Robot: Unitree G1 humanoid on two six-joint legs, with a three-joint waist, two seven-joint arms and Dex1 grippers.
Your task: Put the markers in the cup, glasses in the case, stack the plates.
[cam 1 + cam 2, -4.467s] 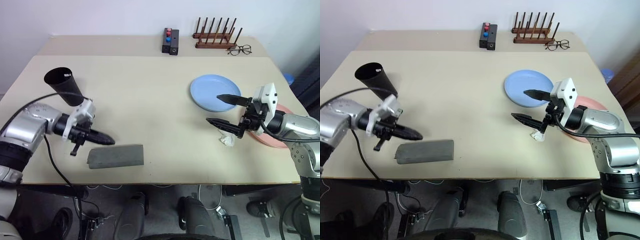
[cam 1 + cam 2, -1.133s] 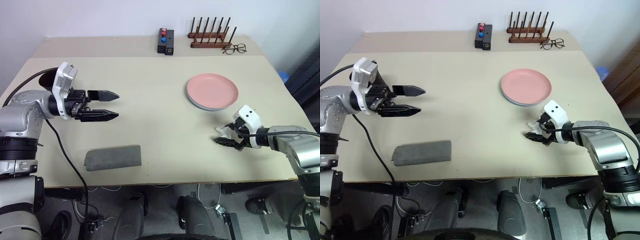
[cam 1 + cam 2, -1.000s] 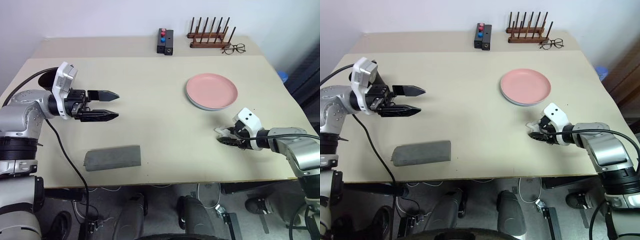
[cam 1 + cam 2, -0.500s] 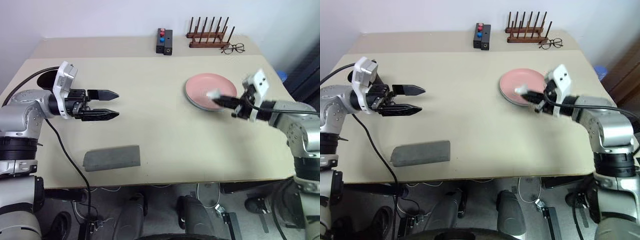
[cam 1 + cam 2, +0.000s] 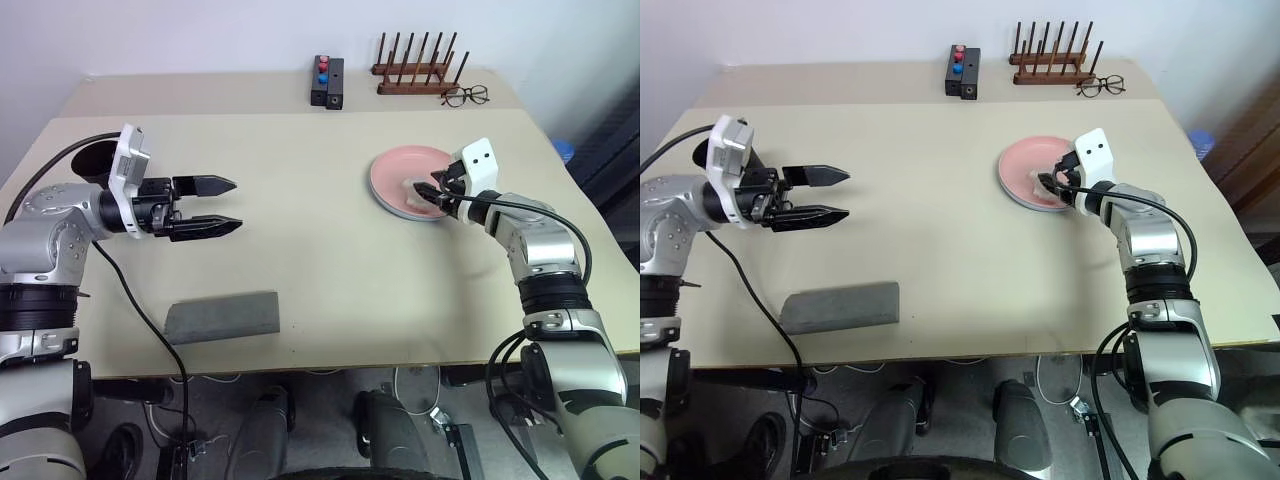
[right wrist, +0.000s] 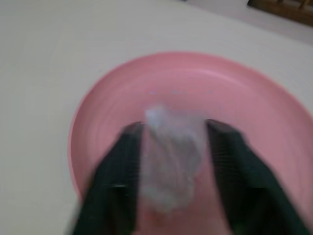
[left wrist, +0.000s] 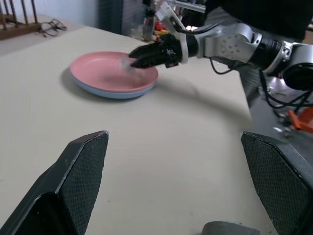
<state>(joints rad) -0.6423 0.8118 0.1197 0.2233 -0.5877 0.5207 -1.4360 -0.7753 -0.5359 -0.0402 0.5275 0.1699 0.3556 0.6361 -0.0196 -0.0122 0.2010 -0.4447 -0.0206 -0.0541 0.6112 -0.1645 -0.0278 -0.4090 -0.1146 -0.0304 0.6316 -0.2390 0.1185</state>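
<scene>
The pink plate [image 5: 412, 181] sits on top of the light blue plate [image 7: 98, 92], on the right side of the table [image 5: 300, 250]. The right gripper [image 6: 171, 147] is just over the pink plate, with a crumpled white scrap [image 6: 171, 161] between its two fingers (they stand a little apart around it). The left gripper [image 5: 228, 205] is well away on the left, spread wide and holding nothing. The grey case [image 5: 222, 317] lies flat near the table's front edge, below the left gripper.
</scene>
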